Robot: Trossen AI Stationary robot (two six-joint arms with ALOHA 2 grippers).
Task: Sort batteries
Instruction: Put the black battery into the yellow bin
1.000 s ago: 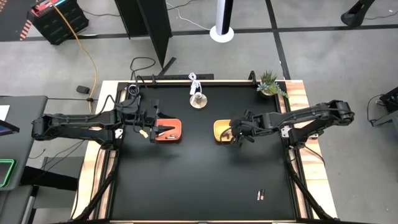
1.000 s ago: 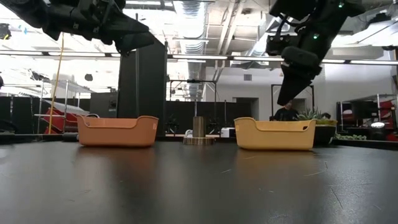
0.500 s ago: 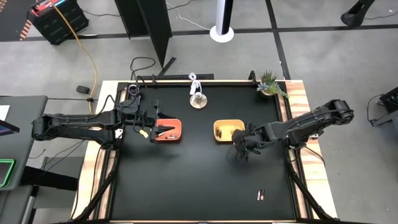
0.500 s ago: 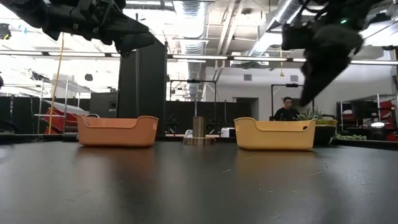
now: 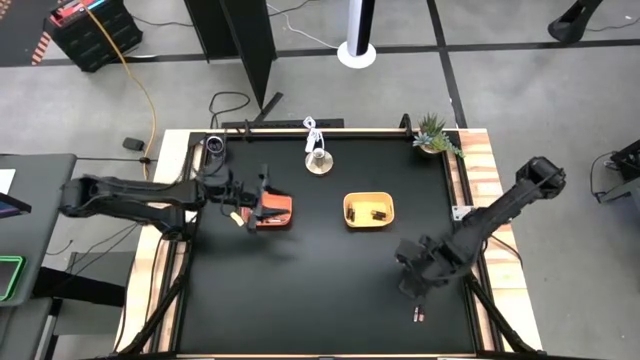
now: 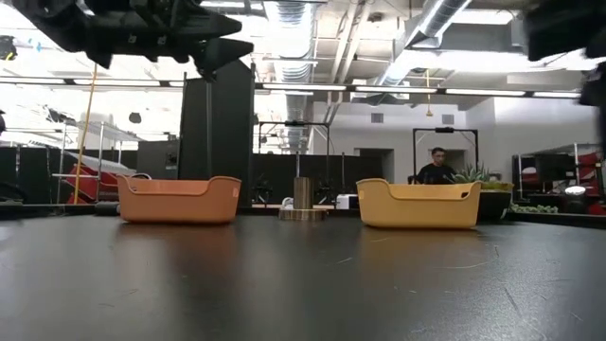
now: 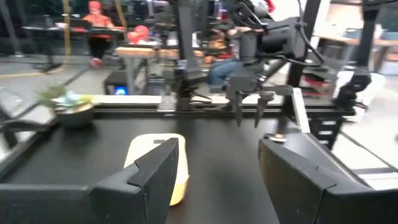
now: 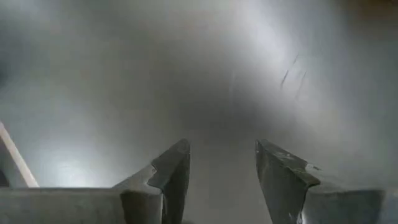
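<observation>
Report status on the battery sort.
Right gripper open, empty, above loose batteries. Left gripper open over orange tray. Nothing in the way.

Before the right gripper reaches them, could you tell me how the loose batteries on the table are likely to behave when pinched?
The batteries are tiny cylinders lying flat on smooth black table, so they would probably roll if nudged sideways. They look rigid and light. The open right gripper hangs near them; an off-centre pinch might squirt one away.

Two tiny dark cylindrical batteries (image 5: pixel 374 213) lie flat in the yellow tray (image 5: pixel 351 211) — another small dark pair (image 5: pixel 420 314) lies side by side on the black tabletop (image 5: pixel 320 290), near its front edge.
</observation>
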